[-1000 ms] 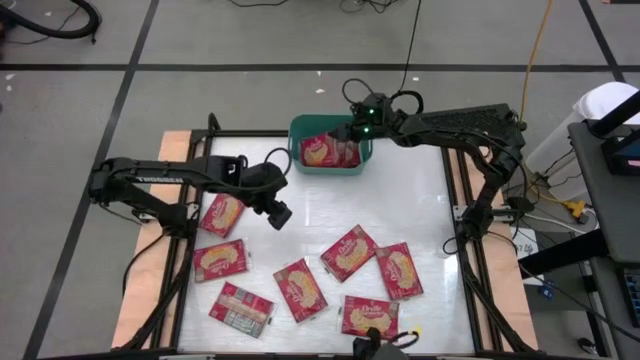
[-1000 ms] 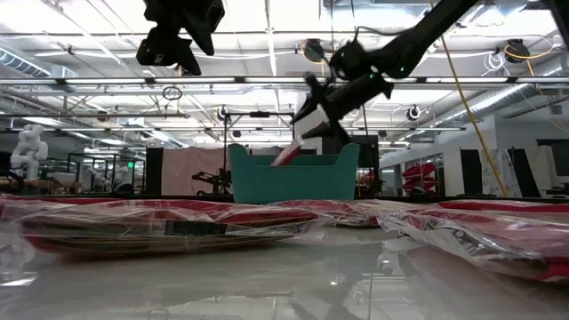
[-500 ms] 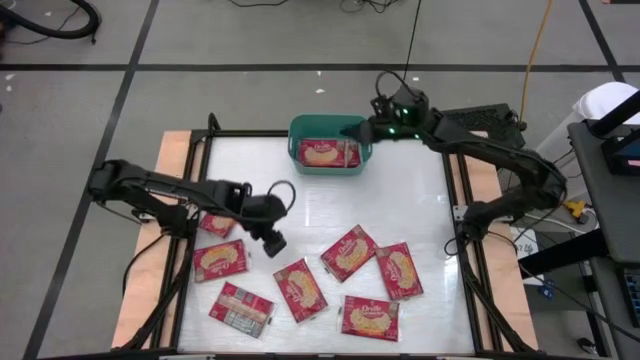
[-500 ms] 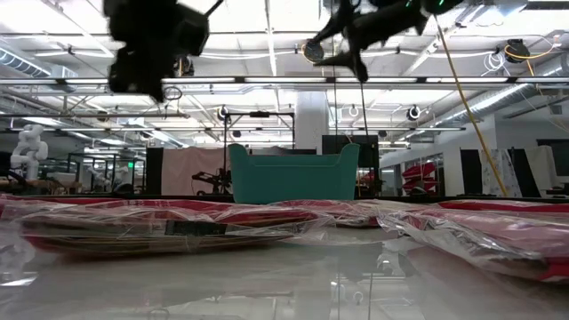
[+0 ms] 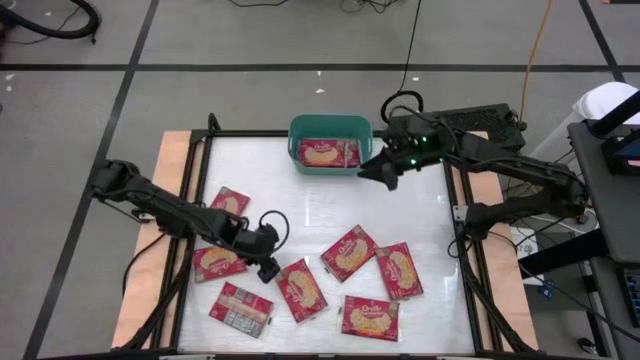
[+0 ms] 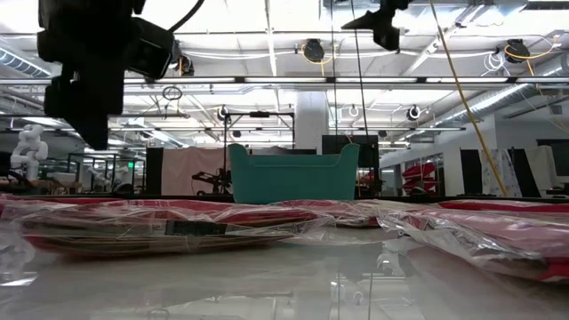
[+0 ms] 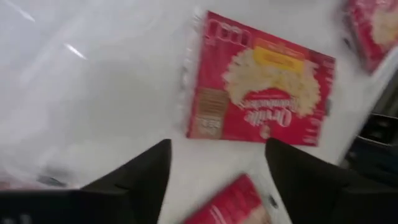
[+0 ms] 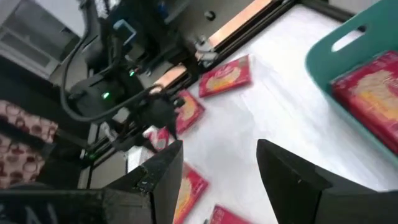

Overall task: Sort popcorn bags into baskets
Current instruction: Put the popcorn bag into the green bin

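Red popcorn bag [image 5: 299, 289] lies flat on the table beneath the spread, empty left gripper [image 5: 268, 268], which should drop squarely and pinch an edge; the right gripper [image 5: 385, 172], unclenched, waits beside the basket [image 5: 330, 125].

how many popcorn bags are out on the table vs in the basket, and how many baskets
popcorn bags on the table: 7, the first, one showing its grey-white back
popcorn bags in the basket: at least 1, possibly 2, hard to tell
teal basket: 1
total: at least 9 things
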{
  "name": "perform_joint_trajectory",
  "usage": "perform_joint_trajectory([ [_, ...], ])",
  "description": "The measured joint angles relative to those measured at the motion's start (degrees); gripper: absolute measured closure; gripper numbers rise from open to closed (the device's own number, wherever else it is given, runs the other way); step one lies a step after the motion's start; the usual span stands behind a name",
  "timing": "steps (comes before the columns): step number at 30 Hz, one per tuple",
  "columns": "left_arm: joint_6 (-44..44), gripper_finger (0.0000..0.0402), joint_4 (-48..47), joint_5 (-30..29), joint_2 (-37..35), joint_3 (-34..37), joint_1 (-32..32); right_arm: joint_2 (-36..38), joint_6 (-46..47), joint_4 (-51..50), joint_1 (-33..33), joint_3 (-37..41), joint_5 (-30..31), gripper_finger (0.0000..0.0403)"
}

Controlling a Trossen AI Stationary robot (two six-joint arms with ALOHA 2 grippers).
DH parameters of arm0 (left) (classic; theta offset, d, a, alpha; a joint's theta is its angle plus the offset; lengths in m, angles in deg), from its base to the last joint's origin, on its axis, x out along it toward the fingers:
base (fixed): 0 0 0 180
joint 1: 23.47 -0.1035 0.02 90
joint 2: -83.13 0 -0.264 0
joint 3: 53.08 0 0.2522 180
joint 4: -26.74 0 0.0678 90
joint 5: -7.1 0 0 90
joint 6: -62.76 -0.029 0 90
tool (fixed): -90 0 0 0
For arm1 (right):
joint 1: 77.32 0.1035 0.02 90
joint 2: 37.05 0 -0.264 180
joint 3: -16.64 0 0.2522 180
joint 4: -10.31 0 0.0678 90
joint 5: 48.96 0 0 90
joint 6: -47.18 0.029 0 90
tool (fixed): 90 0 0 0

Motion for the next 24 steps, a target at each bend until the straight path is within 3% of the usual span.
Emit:
perform_joint_trajectory([
  [5, -7.49, 0.0087, 3.38, -0.96, 4.00, -0.02, 2.30, 0.47, -0.21, 0.14, 2.58, 0.00, 0.08, 0.0205],
  [9, -11.31, 0.0092, 3.89, -1.57, 8.68, -0.07, 2.79, 0.50, -0.67, 0.11, 3.84, 0.00, 0.09, 0.0205],
  [19, -10.88, 0.0169, 11.04, -3.26, 17.55, -0.27, 2.27, 0.49, -0.09, 0.32, 6.09, 0.07, 1.62, 0.0205],
  [24, -15.27, 0.0266, 12.37, -2.76, 18.65, -0.25, 1.68, 0.49, 0.17, 0.63, 6.52, 0.07, 3.17, 0.0205],
])
